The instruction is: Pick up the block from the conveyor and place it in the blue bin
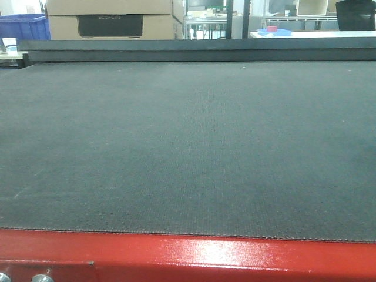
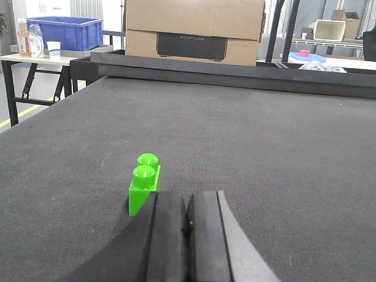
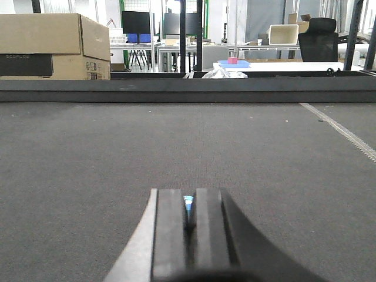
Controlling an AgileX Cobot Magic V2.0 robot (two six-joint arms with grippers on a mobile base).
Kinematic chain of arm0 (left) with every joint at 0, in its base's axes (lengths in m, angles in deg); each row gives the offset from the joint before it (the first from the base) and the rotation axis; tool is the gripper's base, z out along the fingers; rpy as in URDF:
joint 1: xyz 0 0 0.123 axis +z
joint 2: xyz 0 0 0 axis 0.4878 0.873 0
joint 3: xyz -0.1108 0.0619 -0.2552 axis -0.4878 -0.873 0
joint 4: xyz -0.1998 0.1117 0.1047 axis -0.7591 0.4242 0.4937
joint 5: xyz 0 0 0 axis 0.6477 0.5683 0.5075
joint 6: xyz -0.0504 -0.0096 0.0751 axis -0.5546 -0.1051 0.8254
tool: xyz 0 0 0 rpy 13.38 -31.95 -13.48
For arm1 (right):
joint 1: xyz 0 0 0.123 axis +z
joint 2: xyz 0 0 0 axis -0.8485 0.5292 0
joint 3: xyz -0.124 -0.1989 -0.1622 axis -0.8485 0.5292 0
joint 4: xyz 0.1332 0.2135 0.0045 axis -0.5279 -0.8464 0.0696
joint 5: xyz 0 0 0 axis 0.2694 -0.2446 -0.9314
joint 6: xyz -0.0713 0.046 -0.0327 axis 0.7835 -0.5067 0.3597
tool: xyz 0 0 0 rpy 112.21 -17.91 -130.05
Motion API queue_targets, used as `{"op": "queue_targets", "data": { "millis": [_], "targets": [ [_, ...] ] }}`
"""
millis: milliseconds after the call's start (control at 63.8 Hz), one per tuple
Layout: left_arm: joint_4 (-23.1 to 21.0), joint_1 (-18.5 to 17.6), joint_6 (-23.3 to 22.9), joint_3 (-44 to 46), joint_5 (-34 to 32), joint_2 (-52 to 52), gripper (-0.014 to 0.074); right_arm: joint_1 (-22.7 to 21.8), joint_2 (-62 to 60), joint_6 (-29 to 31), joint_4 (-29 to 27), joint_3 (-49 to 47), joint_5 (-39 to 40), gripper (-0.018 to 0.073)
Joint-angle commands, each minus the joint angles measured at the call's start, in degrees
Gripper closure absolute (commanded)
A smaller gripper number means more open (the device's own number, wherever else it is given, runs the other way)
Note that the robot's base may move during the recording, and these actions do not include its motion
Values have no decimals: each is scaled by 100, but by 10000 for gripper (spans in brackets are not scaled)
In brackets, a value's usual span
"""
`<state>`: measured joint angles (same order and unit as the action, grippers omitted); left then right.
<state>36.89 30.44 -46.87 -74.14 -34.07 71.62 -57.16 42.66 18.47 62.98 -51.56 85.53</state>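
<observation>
A bright green two-stud block (image 2: 144,182) lies on the dark grey conveyor (image 2: 264,147) in the left wrist view. My left gripper (image 2: 187,200) is shut with nothing in it, and the block sits just ahead of its left finger, slightly to the left. My right gripper (image 3: 188,202) is shut over bare belt (image 3: 88,153); a thin blue sliver shows in the slit between its pads. The blue bin (image 2: 64,32) stands on a side table beyond the belt's far left corner, and shows as well in the front view (image 1: 23,26). That view holds no block and no gripper.
A glossy red frame (image 1: 188,255) edges the near side of the belt (image 1: 188,147) and a dark rail (image 2: 235,73) its far side. A large cardboard box (image 2: 194,29) stands behind the rail. A white table carries a shallow blue tray (image 3: 234,63) at far right.
</observation>
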Motion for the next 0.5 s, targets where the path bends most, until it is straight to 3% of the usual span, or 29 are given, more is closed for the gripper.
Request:
{"op": "queue_targets", "data": {
  "millis": [0, 486],
  "targets": [
    [-10, 20, -2, 7, -103, -27, 707, -12, -19, 3, -22, 10, 114, 712],
    [-10, 20, -2, 7, -397, -27, 707, -11, -19, 3, -22, 10, 138, 712]
  ]
}}
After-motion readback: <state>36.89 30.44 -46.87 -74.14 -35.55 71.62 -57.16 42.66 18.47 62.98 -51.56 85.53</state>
